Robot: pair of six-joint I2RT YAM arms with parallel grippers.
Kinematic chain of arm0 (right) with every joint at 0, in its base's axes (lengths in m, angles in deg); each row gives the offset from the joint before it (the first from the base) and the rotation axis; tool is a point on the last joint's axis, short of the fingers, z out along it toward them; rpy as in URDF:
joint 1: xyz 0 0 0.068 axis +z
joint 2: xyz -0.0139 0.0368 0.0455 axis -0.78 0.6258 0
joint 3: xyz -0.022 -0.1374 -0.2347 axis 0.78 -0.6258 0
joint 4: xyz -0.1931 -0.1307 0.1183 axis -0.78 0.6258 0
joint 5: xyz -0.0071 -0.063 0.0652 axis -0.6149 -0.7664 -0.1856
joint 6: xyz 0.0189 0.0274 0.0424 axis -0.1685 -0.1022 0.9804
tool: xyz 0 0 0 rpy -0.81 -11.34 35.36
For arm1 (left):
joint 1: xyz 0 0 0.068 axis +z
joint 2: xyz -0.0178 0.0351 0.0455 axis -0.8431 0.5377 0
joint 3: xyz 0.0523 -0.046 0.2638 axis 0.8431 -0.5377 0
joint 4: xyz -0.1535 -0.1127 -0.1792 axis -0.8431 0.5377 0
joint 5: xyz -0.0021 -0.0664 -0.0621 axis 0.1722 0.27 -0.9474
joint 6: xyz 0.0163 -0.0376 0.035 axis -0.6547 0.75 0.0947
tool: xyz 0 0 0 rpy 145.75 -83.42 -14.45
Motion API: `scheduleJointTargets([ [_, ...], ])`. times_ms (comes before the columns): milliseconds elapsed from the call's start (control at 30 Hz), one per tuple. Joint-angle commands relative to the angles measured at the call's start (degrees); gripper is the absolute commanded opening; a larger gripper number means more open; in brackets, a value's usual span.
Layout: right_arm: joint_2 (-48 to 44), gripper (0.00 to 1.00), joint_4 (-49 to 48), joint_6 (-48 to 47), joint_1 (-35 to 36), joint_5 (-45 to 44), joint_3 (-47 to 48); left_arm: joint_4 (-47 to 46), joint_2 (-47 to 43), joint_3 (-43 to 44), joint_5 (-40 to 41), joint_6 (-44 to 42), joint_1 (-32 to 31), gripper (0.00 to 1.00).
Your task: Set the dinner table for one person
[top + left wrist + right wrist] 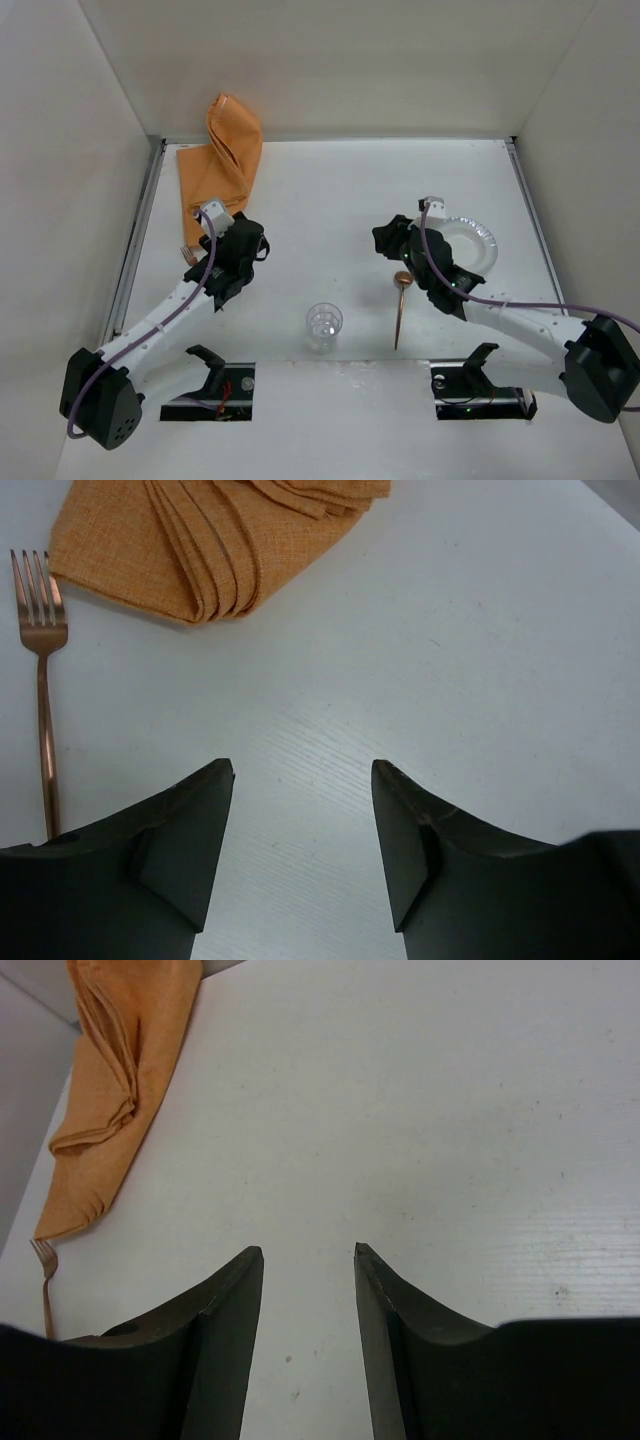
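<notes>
The dinner table (340,190) is a wide white top with metal rails along its sides. My left gripper (250,240) (302,770) hovers open over bare table, nothing between its fingers. Just ahead of it lies a folded orange cloth (210,540) (220,160), and a copper fork (42,680) lies to its left. My right gripper (387,240) (308,1252) is also open and empty, over the table's middle and pointing toward the cloth (115,1090). A copper spoon (400,305) lies just below it, and a silvery plate (487,240) sits under its wrist.
A clear drinking glass (323,326) stands upright near the front edge between the two arms. The fork's tines (45,1270) show at the left edge of the right wrist view. White walls close in the table at the back and both sides.
</notes>
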Motion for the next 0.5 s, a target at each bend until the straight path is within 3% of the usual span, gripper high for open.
scheduleJointTargets([
  [0,0.04,0.48,-2.99,-0.93,0.05,-0.91,0.98,-2.42,-1.22,1.80,2.17,-1.06,0.31,0.57],
  [233,1.54,0.48,-2.99,-0.93,0.05,-0.73,1.42,-4.80,1.50,3.55,1.90,-3.44,0.84,0.58],
  [367,1.36,0.48,-2.99,-0.93,0.05,-0.65,1.42,-6.99,4.49,5.31,2.17,-6.24,0.57,0.52],
  [400,1.36,0.45,-2.99,-0.93,0.05,-0.56,1.42,-7.78,5.28,5.84,2.17,-7.03,0.75,0.49],
  [467,1.80,0.27,-2.91,-1.02,0.05,-0.30,1.51,-10.24,7.21,6.98,2.26,-8.70,1.45,0.40],
])
